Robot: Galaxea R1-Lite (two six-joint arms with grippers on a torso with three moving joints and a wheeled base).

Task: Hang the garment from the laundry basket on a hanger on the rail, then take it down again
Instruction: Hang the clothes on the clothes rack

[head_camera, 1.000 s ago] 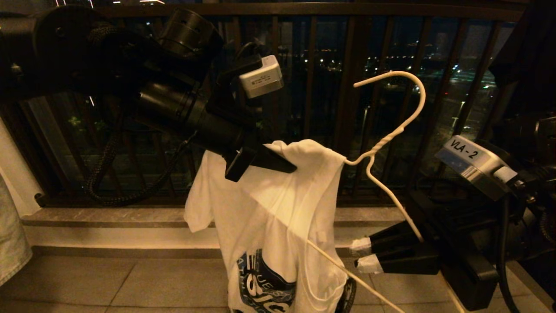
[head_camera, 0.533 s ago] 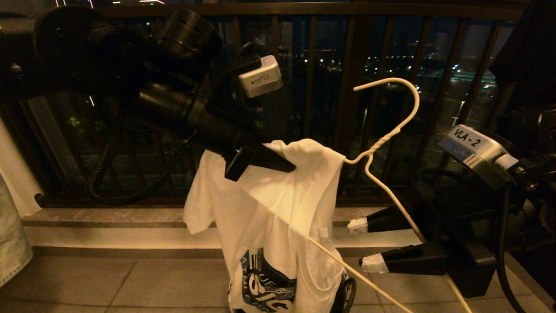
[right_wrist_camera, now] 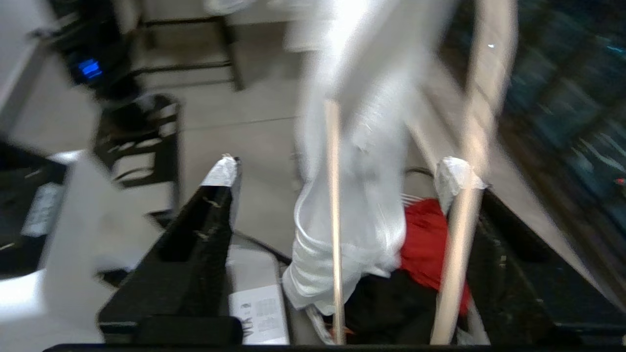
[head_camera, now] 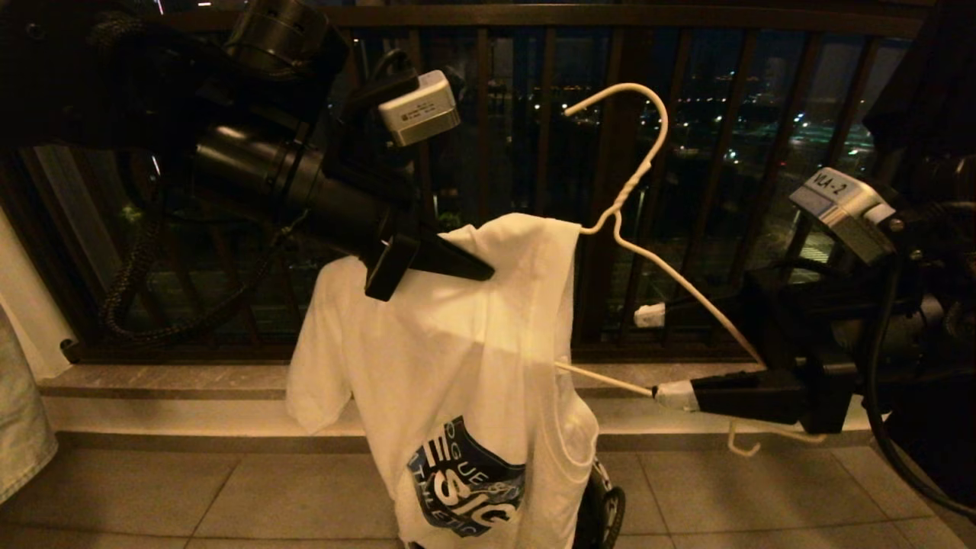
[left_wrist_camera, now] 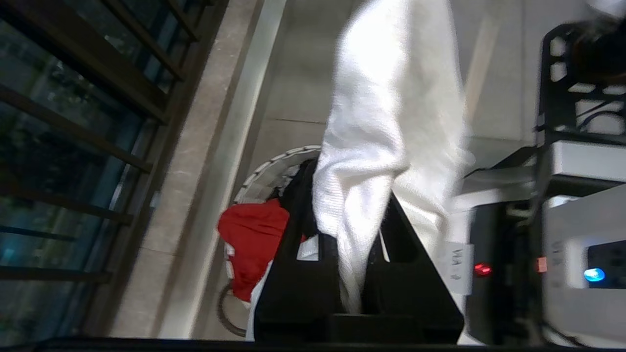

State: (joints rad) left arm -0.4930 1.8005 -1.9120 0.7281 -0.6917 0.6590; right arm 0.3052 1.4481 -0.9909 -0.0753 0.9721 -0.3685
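Note:
My left gripper [head_camera: 465, 268] is shut on the shoulder of the garment [head_camera: 450, 358], a white T-shirt with a dark blue chest print, and holds it up in front of the railing. In the left wrist view the cloth [left_wrist_camera: 386, 122] is bunched between the shut fingers of that gripper [left_wrist_camera: 349, 205]. The white wire hanger [head_camera: 627, 183] sits partly inside the shirt, hook up. Its free arm and bottom bar run out to my right gripper [head_camera: 662, 354], which stands open around both wires [right_wrist_camera: 340, 173]. The laundry basket [left_wrist_camera: 274, 164] stands below. The rail is out of view.
A dark brown railing [head_camera: 549, 152] of vertical bars stands close behind, above a stone ledge [head_camera: 191, 381] and tiled floor. A red cloth [left_wrist_camera: 252, 244] and a black cloth [right_wrist_camera: 386, 303] lie in the basket. Pale fabric [head_camera: 23, 412] hangs at the far left.
My right gripper has opened wide and let go of the hanger's arm. The left arm has lifted the shirt and hanger up and to the left, and the hook now stands more upright.

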